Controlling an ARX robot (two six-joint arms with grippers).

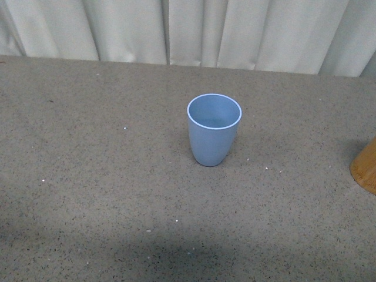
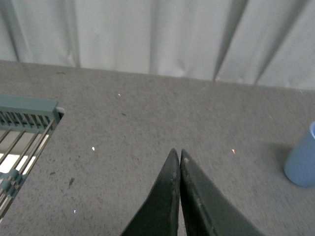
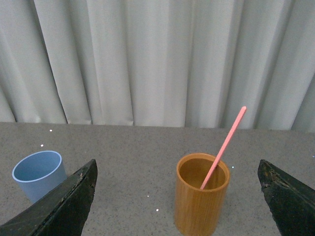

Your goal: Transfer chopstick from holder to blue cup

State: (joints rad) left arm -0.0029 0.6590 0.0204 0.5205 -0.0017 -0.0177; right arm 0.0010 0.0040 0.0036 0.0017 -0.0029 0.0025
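Observation:
The light blue cup [image 1: 214, 129] stands upright and empty in the middle of the grey table; it also shows in the left wrist view [image 2: 301, 160] and the right wrist view [image 3: 39, 174]. The orange-brown wooden holder [image 3: 202, 200] stands upright with one salmon-pink chopstick [image 3: 224, 147] leaning out of it; the front view shows only its edge [image 1: 365, 166] at the far right. My right gripper [image 3: 177, 184] is open, its jaws wide apart, facing the holder from a short way off. My left gripper [image 2: 177, 153] is shut and empty above bare table.
A teal wire rack [image 2: 22, 135] lies at the table's left, near my left gripper. A pale pleated curtain [image 1: 188, 29] hangs behind the table's far edge. The speckled grey table surface [image 1: 106, 176] spreads round the cup.

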